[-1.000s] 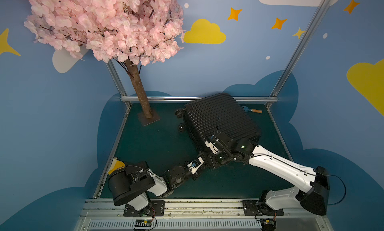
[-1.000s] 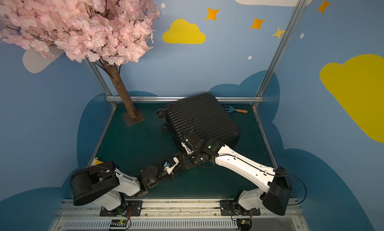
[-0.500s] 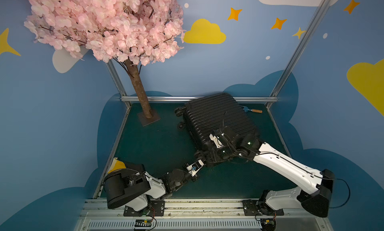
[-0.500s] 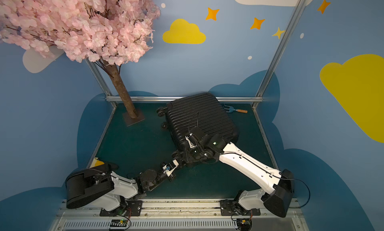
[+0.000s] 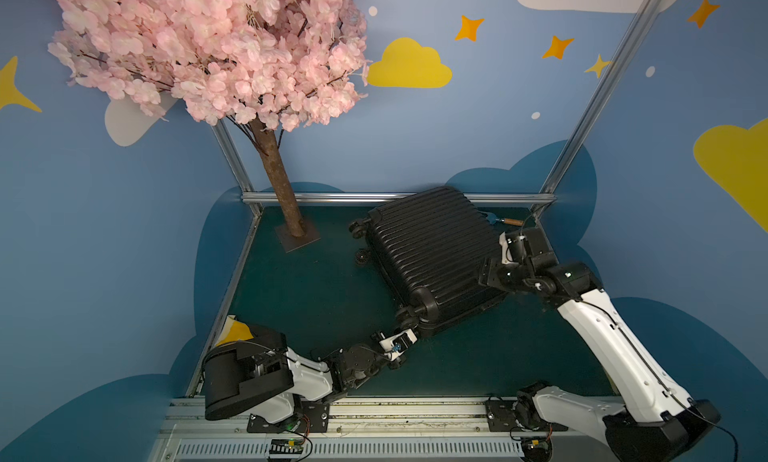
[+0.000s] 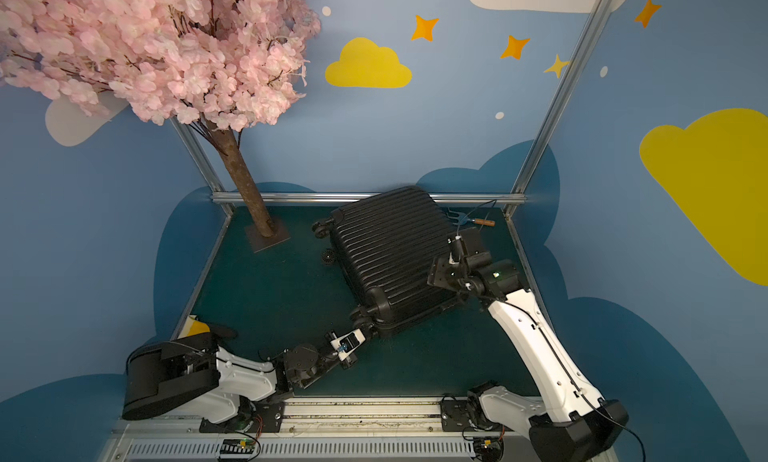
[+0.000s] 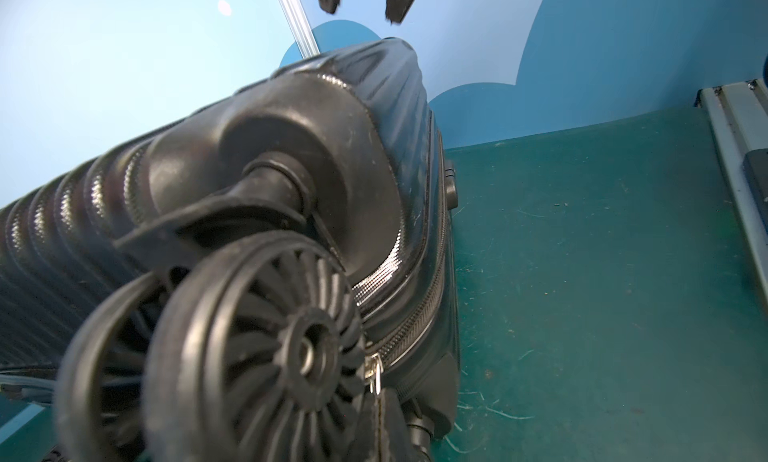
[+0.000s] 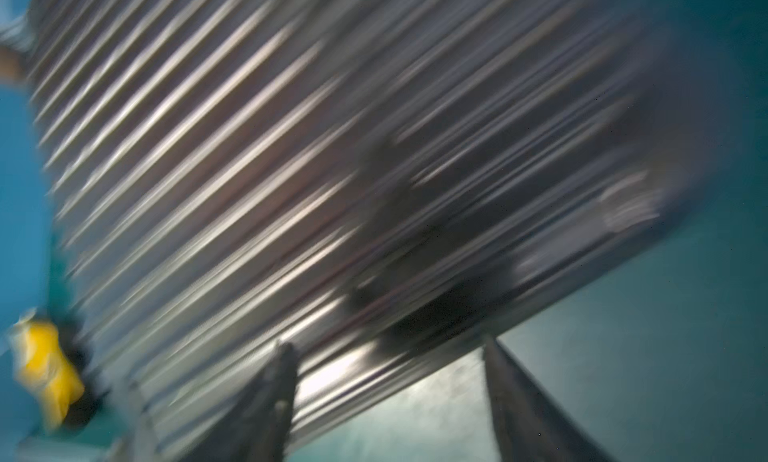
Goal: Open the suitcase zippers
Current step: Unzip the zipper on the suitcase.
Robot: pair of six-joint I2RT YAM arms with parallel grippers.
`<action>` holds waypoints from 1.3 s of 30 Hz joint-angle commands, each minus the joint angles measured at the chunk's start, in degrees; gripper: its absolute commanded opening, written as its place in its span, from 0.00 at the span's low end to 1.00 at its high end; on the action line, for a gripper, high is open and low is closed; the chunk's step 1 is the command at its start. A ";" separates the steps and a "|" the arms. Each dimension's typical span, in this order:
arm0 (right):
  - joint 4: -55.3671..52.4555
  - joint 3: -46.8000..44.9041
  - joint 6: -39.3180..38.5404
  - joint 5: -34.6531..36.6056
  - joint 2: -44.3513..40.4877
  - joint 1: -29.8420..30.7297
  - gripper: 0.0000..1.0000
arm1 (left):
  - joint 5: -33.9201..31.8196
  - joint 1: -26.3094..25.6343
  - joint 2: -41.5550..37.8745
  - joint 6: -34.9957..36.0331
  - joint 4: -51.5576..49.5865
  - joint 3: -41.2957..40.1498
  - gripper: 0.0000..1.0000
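The black ribbed suitcase [image 5: 432, 248] [image 6: 386, 239] lies flat on the green floor, shown in both top views. My left gripper [image 5: 410, 323] [image 6: 365, 327] is low at its near corner, beside a double wheel [image 7: 257, 356]. In the left wrist view the zipper track [image 7: 415, 327] runs round the rim to a silver slider. The zipper pull [image 7: 376, 377] leads from the slider into my shut left gripper [image 7: 380, 422]. My right gripper [image 5: 487, 273] [image 6: 435, 273] hangs open at the suitcase's right side. Its blurred fingers [image 8: 282, 381] stand wide apart with nothing between them.
A pink blossom tree rises from a trunk [image 5: 282, 194] on a base plate [image 5: 297, 237] at the back left. A small rake with a wooden handle [image 5: 505, 221] lies behind the suitcase. A yellow thing [image 5: 237, 329] sits by the left arm's base. Metal frame rails [image 5: 395, 197] border the floor.
My right gripper has left the suitcase's near part, swung to its right side and opened. The left gripper has stayed shut at the near corner.
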 commanded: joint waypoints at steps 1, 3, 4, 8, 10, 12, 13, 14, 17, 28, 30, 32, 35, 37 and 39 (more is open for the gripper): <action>1.90 5.57 -3.69 1.03 6.22 -9.15 0.83 | 1.76 -0.99 1.31 0.51 3.23 1.39 0.02; 2.78 8.95 -5.47 0.14 10.87 -12.72 0.91 | 1.49 -0.99 2.19 0.13 4.21 1.35 0.02; 2.94 10.70 -6.92 -1.61 13.58 -14.40 0.93 | 1.53 -0.99 2.64 0.13 4.64 1.33 0.02; 0.78 16.05 -9.34 -24.57 23.93 -19.33 0.94 | 1.36 -0.98 4.06 -0.05 6.17 1.32 0.02; -2.62 18.21 -9.66 -36.57 28.02 -19.03 0.94 | 1.26 -0.99 4.55 -0.05 7.08 1.32 0.02; -4.19 17.80 -11.28 -40.16 28.99 -16.69 0.94 | 1.43 -1.01 4.42 -0.18 7.45 0.97 0.02; -3.98 16.57 -11.82 -39.67 28.21 -15.15 0.94 | 1.41 -0.99 4.10 -0.22 7.35 0.84 0.02; -3.29 14.88 -11.91 -39.24 27.18 -13.69 0.94 | 1.37 -0.99 3.53 -0.35 7.10 0.52 0.02; -1.57 9.77 -9.88 -39.20 24.70 -11.62 0.87 | 1.56 -0.99 0.89 -1.24 5.22 -0.38 0.02; 3.49 -2.53 -3.57 -30.38 16.93 -3.18 0.80 | -0.49 -5.49 -12.73 -5.24 -12.82 0.52 0.02; 3.89 -3.42 -2.49 -29.46 16.25 -2.65 0.80 | -2.22 -6.29 -13.91 -6.00 -15.87 1.54 0.02; 3.83 -4.00 -2.38 -28.88 15.80 -2.50 0.80 | -4.21 -6.35 -14.93 -7.68 -19.03 2.31 0.02; 2.12 -4.57 -3.34 -25.98 14.84 -2.49 0.81 | -9.12 -6.27 -16.71 -9.55 -24.67 3.43 0.02; 2.72 -6.62 -2.91 -25.47 13.62 -2.42 0.80 | -13.25 -6.11 -17.74 -11.55 -28.39 4.77 0.02; 4.44 -9.31 -2.34 -25.05 12.40 -2.03 0.80 | -13.94 -5.36 -18.80 -11.82 -30.56 5.47 0.02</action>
